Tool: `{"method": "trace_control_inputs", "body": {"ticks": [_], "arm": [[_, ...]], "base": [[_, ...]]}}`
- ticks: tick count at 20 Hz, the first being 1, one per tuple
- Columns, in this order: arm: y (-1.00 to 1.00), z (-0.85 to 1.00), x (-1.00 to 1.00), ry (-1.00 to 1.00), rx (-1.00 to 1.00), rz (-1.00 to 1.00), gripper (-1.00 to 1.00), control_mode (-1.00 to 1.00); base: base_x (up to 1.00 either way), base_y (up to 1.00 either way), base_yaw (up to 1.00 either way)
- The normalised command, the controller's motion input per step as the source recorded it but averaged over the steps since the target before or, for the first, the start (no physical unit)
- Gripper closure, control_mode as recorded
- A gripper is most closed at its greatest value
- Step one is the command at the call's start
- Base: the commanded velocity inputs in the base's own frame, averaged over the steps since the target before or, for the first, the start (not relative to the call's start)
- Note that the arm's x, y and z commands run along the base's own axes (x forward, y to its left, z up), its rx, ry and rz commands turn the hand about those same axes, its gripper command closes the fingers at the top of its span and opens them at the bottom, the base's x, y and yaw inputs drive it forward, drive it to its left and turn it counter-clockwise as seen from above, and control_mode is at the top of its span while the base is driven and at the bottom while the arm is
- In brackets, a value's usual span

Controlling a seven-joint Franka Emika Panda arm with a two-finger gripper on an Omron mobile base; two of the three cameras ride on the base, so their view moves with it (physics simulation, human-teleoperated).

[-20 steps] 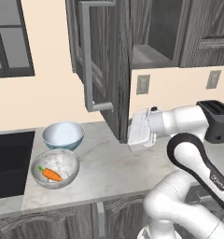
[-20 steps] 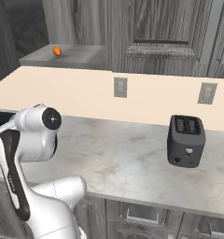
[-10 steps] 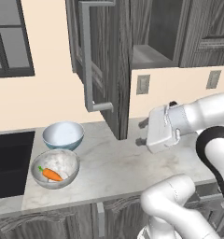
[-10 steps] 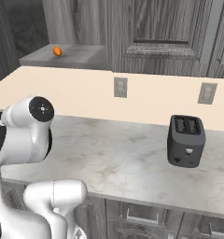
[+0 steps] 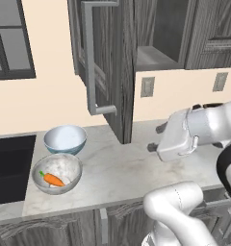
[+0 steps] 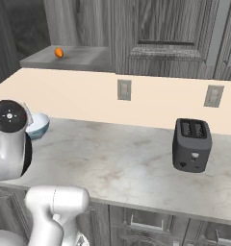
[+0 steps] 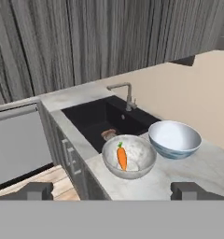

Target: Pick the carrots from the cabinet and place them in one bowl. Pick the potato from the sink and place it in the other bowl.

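While one carrot is seen lying inside the mottled grey bowl, at the worktop's front edge just beside the sink, the second carrot is spotted as a small orange shape on the cabinet shelf, up in the right base view. The smooth pale blue-white bowl is found just behind the mottled one, the two rims nearly touching, and nothing is seen inside it. Down in the black basin, in the hand view, a brownish lump that may be the potato is made out near the wall closest to the bowls, below the slim grey faucet. The cabinet door is seen swung open over the worktop, its long bar handle facing left toward the sink side. The gripper is held in the air well apart from the bowls, its two dark fingertips spread wide with nothing between them. A dark toaster is noted further along the worktop, beneath two wall outlets.
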Motion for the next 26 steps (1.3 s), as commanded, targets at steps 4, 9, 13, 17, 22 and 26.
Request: {"method": "trace_control_inputs", "body": {"ticks": [4,9,13,17,22,26], "arm": [[-0.03,0.21,-0.03,0.00,-0.02,-0.28,-1.00,-1.00],[-0.17,0.25,0.00,0.00,-0.02,-0.19,-1.00,-1.00],[-0.51,0.29,0.00,0.00,0.01,-0.02,-1.00,-1.00],[-0.38,0.44,0.01,0.00,0.03,0.00,-1.00,-1.00],[-0.03,0.56,0.10,0.00,0.00,-0.05,-1.00,-1.00],[-0.01,0.49,0.07,0.00,0.00,-0.08,-1.00,-1.00]], "base": [[0.00,0.00,0.00],[0.00,0.00,0.00],[0.00,0.00,0.00],[0.00,0.00,0.00],[0.00,0.00,0.00],[0.00,0.00,0.00]]}}
